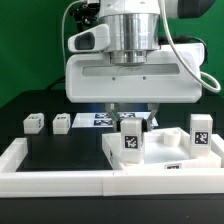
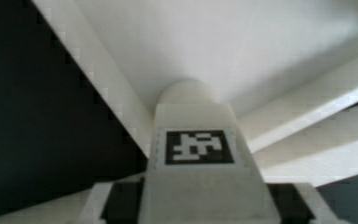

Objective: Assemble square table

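Observation:
A white leg block (image 1: 130, 141) with a black-and-white tag stands upright at the corner of the square table slab (image 1: 168, 156) on the exterior view's left. My gripper (image 1: 131, 124) reaches straight down over it and is shut on the leg. The wrist view looks along the tagged leg (image 2: 197, 140), which fills the gap between the dark finger pads (image 2: 126, 206), with the white slab (image 2: 247, 50) beyond. I cannot tell whether the leg rests on the slab or hangs just above it. Another tagged leg (image 1: 201, 134) stands on the slab's right side.
Two more small tagged legs (image 1: 33, 122) (image 1: 62, 122) lie on the black surface at the exterior view's left. The marker board (image 1: 98, 120) lies behind the gripper. A long white rail (image 1: 55, 181) borders the black surface at the front.

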You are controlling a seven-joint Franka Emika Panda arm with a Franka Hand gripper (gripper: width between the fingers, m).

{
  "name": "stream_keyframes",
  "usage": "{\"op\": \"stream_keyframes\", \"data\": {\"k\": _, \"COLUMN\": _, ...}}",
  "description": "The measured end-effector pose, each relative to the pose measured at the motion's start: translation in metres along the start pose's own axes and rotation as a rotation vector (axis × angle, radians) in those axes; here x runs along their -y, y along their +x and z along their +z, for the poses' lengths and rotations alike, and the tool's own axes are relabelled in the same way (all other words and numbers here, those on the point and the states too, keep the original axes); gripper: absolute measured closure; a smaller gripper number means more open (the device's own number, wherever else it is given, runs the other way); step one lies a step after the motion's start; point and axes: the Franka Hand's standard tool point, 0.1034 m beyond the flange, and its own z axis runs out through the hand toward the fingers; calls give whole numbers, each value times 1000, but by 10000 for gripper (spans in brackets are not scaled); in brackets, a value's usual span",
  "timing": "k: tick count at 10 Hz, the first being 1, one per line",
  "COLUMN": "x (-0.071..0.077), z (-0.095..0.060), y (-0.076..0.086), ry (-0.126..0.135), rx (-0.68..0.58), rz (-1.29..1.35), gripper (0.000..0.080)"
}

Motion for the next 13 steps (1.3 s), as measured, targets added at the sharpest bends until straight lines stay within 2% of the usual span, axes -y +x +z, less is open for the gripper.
{"op": "stream_keyframes", "data": {"k": 4, "x": 5, "z": 1, "y": -3, "ry": 8, "rx": 4, "rz": 376, "gripper": 508}}
{"op": "stream_keyframes", "data": {"k": 8, "x": 9, "z": 1, "y": -5, "ry": 30, "rx": 16, "rz": 740, "gripper": 508}}
{"op": "stream_keyframes", "data": {"k": 13, "x": 16, "z": 3, "y": -8, "ry": 33, "rx": 33, "rz": 1198, "gripper": 508}}
